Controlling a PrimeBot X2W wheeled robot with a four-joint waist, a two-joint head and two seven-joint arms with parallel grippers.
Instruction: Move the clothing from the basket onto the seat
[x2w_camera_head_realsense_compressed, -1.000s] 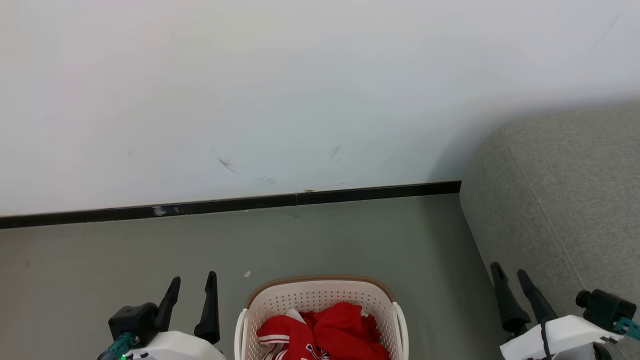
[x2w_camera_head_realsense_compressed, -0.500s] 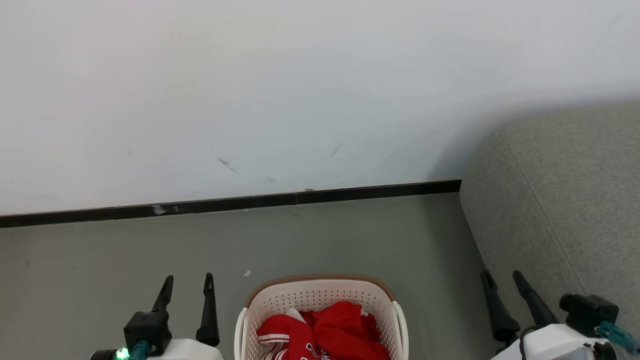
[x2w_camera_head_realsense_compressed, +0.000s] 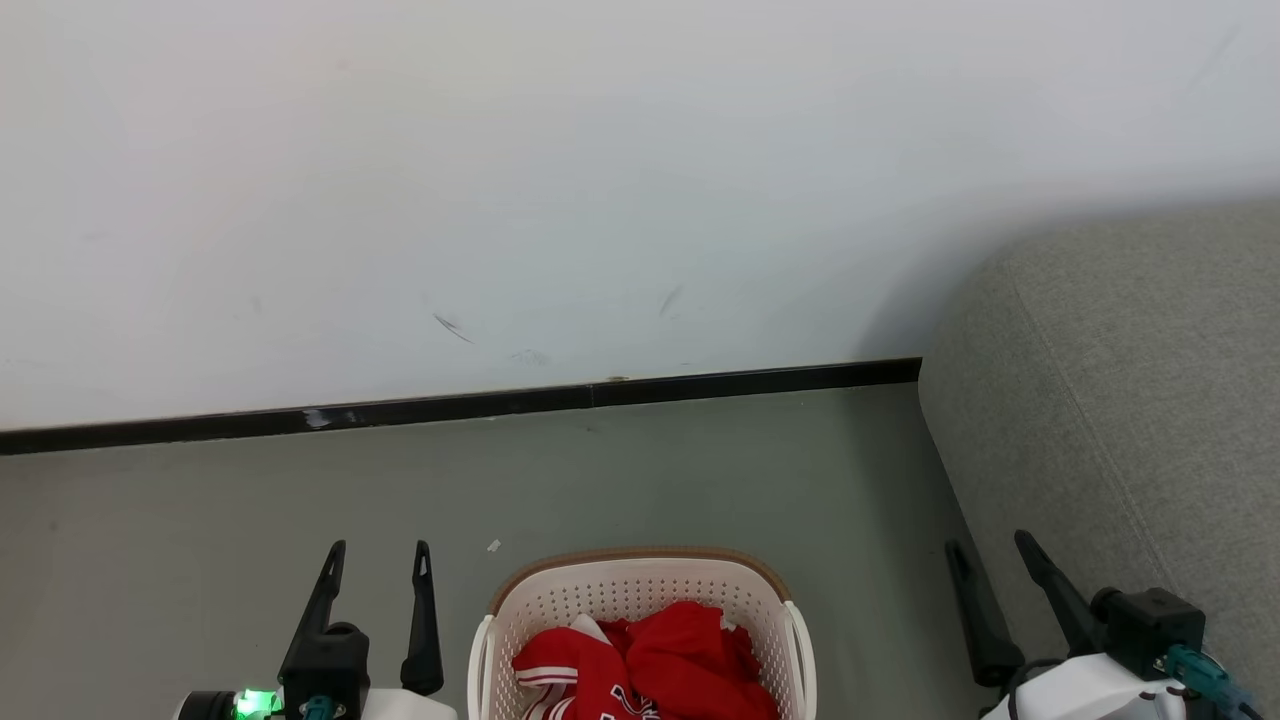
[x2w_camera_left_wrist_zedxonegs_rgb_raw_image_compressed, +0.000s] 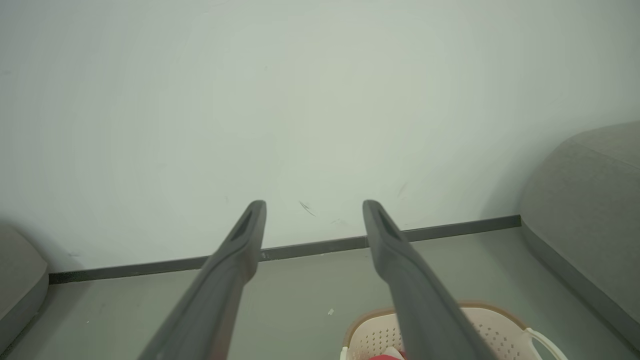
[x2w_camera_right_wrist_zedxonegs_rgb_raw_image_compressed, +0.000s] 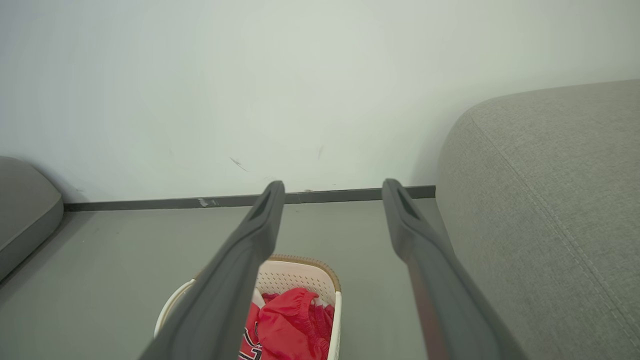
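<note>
left hand (x2w_camera_head_realsense_compressed: 378, 548) and right hand (x2w_camera_head_realsense_compressed: 988, 542) gape empty. clothes (x2w_camera_head_realsense_compressed: 650, 660) (bottom centre) may snag the basket (x2w_camera_head_realsense_compressed: 640, 555) and tip it.

The basket (x2w_camera_head_realsense_compressed: 600, 600) was perforated smooth plastic; clothing (x2w_camera_head_realsense_compressed: 690, 650) soft red cloth; seat (x2w_camera_head_realsense_compressed: 1130, 400) coarse woven fabric; floor (x2w_camera_head_realsense_compressed: 250, 500) matt.

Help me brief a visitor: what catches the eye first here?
The red clothing in the white basket, bottom centre, stands out against grey floor and pale wall. A big grey sofa rises at the right. The left gripper and right gripper flank the basket, fingers open.
</note>
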